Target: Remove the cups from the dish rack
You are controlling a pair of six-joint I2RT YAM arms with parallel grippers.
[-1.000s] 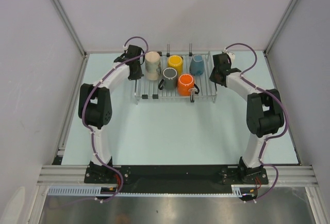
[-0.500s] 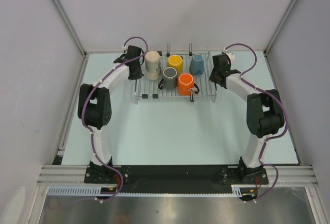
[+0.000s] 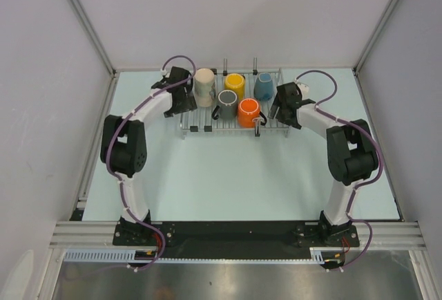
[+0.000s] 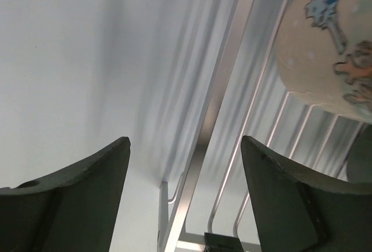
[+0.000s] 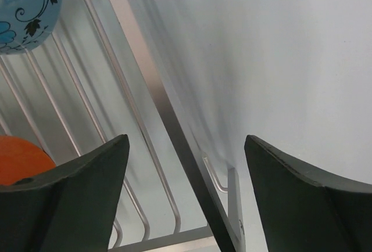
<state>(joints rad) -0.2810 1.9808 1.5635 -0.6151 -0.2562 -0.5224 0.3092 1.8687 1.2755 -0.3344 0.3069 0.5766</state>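
You have all five cups (image 3: 248, 112) on the dish rack (image 3: 200, 122), upper centre; left gripper (image 4: 185, 147) and right gripper (image 5: 186, 144) open, empty.

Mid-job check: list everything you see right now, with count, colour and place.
dish rack: one, silver wire, far middle of the table
cream cup: one, cream-beige, rack's far left
yellow cup: one, yellow, rack's far middle
light blue cup: one, light blue, rack's far right
dark grey cup: one, dark grey, near row, left of the orange one
orange cup: one, orange, near row
table: one, pale green, under everything
left gripper: one, black, open, at the rack's left edge
right gripper: one, black, open, at the rack's right edge
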